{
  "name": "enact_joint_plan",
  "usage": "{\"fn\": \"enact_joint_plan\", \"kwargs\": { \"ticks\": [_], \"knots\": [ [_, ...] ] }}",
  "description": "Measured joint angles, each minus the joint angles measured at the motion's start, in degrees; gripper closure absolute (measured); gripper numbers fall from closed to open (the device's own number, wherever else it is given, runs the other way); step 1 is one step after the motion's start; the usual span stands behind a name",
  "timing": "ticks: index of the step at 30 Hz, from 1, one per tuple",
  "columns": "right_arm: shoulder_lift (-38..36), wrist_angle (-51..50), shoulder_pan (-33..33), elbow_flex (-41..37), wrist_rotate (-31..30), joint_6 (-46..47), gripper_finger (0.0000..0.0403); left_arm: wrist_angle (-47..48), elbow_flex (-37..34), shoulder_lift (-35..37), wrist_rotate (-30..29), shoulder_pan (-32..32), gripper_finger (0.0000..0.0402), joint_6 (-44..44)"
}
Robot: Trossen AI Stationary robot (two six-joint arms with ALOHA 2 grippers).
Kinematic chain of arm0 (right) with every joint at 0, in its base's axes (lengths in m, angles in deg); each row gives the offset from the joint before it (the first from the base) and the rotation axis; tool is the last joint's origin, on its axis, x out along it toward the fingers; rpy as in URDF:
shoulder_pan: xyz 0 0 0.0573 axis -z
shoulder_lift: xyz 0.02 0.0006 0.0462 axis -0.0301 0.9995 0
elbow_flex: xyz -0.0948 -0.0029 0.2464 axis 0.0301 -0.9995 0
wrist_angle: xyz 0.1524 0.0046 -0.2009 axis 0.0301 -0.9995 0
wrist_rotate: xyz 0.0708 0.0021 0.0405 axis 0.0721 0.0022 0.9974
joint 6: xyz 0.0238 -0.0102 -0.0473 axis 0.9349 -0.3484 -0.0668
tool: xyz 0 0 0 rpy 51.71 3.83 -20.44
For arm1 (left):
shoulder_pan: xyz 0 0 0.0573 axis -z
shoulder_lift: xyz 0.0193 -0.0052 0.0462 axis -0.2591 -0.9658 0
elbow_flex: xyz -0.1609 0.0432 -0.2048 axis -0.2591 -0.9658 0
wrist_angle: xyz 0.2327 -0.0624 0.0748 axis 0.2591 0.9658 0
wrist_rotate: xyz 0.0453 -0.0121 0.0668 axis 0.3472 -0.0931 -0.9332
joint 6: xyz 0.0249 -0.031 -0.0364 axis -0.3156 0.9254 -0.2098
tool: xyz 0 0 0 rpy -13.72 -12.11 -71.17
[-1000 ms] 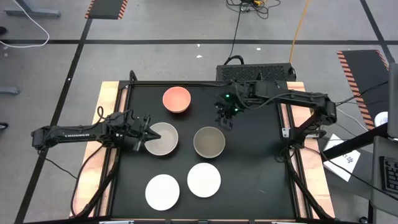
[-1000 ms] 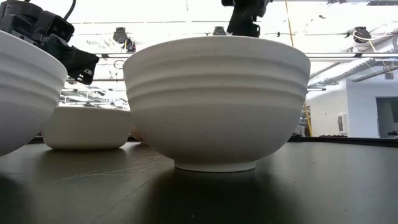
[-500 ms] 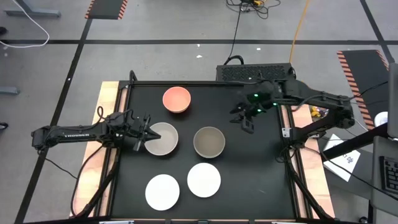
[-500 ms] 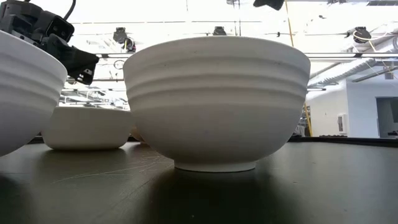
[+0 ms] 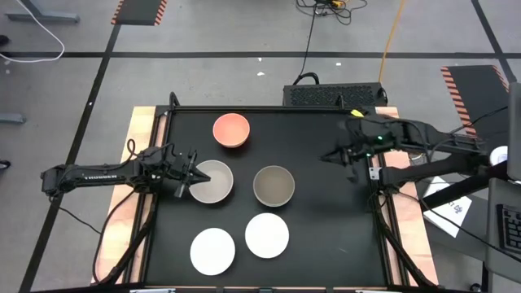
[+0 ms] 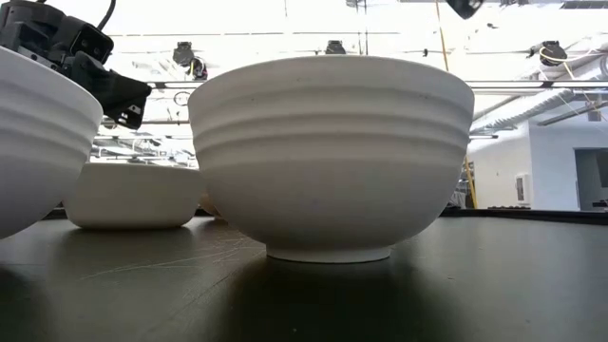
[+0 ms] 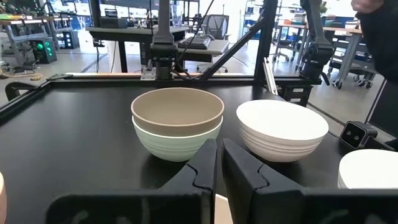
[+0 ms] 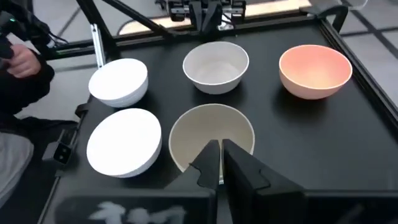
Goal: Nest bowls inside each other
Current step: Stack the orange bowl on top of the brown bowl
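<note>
The olive-grey bowl (image 7: pixel 177 107) sits nested in the mint green bowl (image 7: pixel 174 146) at mid table (image 5: pixel 273 185). To its left stands the beige-grey bowl (image 5: pixel 213 181). My left gripper (image 5: pixel 190 174) hangs shut just above that bowl's left rim (image 6: pixel 123 109), with nothing between its fingers. The salmon-orange bowl (image 5: pixel 231 130) stands at the far side. Two white bowls (image 5: pixel 212 250) (image 5: pixel 267 234) rest near the front edge. My right gripper (image 5: pixel 327 155) is shut and empty, raised near the table's right edge and pointing toward the olive-grey bowl (image 8: pixel 211 140).
The black tabletop has a raised frame (image 5: pixel 370 175) with wooden side strips. A person's sleeve (image 8: pixel 18 68) shows beyond the table's near side. Bare black surface (image 5: pixel 326 220) lies between the bowls and the right edge.
My right gripper has drawn back from above the space between the salmon-orange and olive-grey bowls toward the table's right edge, and its fingers have shut on nothing. The bowls stand as before.
</note>
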Motion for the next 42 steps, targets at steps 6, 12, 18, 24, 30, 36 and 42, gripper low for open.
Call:
{"fn": "enact_joint_plan", "kwargs": {
  "ticks": [6, 12, 18, 24, 30, 36, 42],
  "knots": [
    [-9.3, 4.6, 0.0, -10.1, 2.5, 0.1, 0.0401, -0.1, 0.0, 0.0, 0.0, 0.0, 0.0378, 0.0],
    [-17.4, 9.6, 0.0, -18.9, 3.1, -0.7, 0.0402, 0.0, 0.0, 0.0, -0.1, 0.0, 0.0378, 0.0],
    [-24.0, 12.1, -0.1, -24.3, 3.1, -0.6, 0.0403, -0.1, 0.0, 0.0, -0.1, 0.0, 0.0378, 0.0],
    [-28.1, 16.0, -0.1, -29.0, 7.6, -1.8, 0.0403, 0.0, 0.0, 0.0, -0.3, 0.0, 0.0378, 0.0],
    [-32.6, 22.1, -0.3, -35.5, 7.4, -2.0, 0.0403, 0.0, 0.0, 0.0, -0.3, 0.0, 0.0378, 0.6],
    [-36.3, 22.2, -0.4, -40.1, 7.3, 0.9, 0.0403, 0.0, 0.0, 0.0, -0.3, 0.0, 0.0378, 2.7],
    [-40.8, 24.8, -0.4, -45.7, 7.1, 1.9, 0.0403, 0.0, 0.0, 0.0, -0.2, 0.0, 0.0378, 2.2]
  ]
}}
